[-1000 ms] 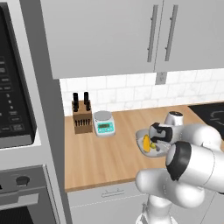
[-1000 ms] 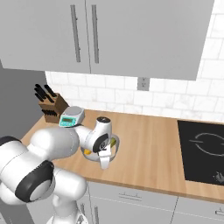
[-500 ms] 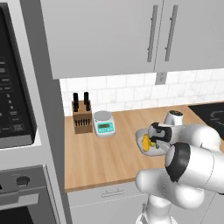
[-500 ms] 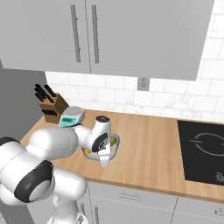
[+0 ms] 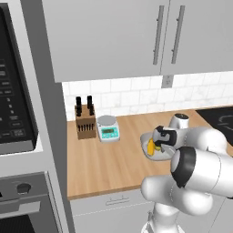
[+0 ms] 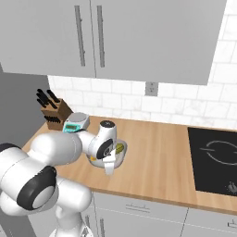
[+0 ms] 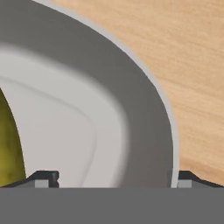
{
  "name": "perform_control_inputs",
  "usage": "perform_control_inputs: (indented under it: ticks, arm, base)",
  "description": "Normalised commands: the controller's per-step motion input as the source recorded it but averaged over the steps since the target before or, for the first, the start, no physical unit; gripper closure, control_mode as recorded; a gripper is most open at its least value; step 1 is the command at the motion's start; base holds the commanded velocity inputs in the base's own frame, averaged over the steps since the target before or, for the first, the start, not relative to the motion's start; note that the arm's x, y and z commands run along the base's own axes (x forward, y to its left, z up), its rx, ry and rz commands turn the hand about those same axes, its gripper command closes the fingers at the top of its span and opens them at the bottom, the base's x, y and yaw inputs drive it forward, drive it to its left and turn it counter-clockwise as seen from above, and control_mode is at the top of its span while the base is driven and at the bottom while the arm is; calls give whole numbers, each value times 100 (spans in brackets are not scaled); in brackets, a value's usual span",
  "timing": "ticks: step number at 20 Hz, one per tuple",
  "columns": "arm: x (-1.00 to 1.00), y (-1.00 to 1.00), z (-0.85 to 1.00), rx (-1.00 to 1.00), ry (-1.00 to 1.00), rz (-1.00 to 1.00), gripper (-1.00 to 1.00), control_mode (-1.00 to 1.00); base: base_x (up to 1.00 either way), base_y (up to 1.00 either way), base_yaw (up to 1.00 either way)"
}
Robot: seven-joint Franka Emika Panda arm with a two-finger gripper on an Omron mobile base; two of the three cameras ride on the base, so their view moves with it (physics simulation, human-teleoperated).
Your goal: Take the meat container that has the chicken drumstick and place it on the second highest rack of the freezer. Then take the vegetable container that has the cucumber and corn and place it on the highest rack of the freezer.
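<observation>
The vegetable container (image 5: 146,144) is a pale bowl on the wooden counter, with the yellow corn (image 5: 151,146) lying in it. My gripper (image 5: 159,148) is down at this bowl and open. In the hand view my gripper (image 7: 113,180) straddles the bowl's wall (image 7: 144,109): one fingertip (image 7: 41,178) is inside and the other is just outside the rim. A yellow-green vegetable (image 7: 8,148) lies at the left edge; whether it is corn or cucumber I cannot tell. In the right base view the bowl (image 6: 118,159) sits under my hand. The meat container, the drumstick and the freezer are out of view.
A knife block (image 5: 85,122) and a kitchen scale (image 5: 108,129) stand at the back left of the counter (image 5: 104,164). A black cooktop (image 6: 215,159) lies to the right. The oven column (image 5: 18,113) rises at the left, and wall cabinets (image 5: 136,32) hang overhead.
The hand has shifted slightly at the bowl. The jaws have stayed wide, and the bowl has moved slightly toward the back of the counter.
</observation>
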Motion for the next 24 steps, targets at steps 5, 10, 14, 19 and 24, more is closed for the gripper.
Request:
perform_control_inputs:
  ticks: [5, 10, 14, 19, 24]
  arm:
    - [0, 0, 0, 0, 0, 0, 100, -100]
    - [0, 0, 0, 0, 0, 0, 100, -100]
    - [0, 0, 0, 0, 0, 0, 100, -100]
    - [0, 0, 0, 0, 0, 0, 100, -100]
    - [-4, 0, 14, 0, -1, -3, 100, -100]
  base:
    - [0, 0, 0]
    - [0, 0, 0]
    - [0, 0, 0]
    - [0, 0, 0]
    - [0, 0, 0]
